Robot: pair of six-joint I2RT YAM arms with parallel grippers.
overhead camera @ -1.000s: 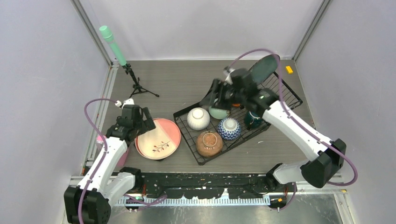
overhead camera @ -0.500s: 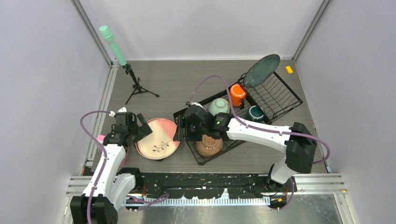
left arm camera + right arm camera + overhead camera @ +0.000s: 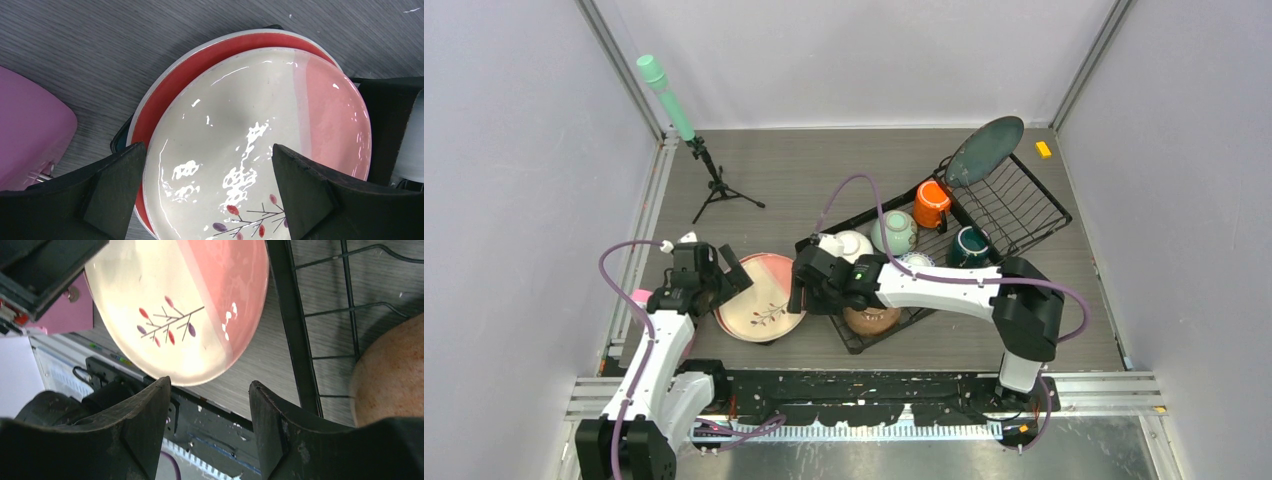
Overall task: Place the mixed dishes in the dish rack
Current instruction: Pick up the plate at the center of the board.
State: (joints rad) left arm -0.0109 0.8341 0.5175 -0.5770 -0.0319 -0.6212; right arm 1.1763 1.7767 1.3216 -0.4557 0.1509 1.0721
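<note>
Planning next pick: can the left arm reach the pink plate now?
Probably yes: left gripper hangs open over the pink plate, nothing between. Right gripper crowds its opposite edge.

Mint-green cylinder (image 3: 664,93) tilted atop a black tripod (image 3: 720,189) at the far left of the grey wood-grain surface (image 3: 824,170), small orange block (image 3: 1044,150) at the far right corner, pink box (image 3: 30,135) near the left edge.
</note>
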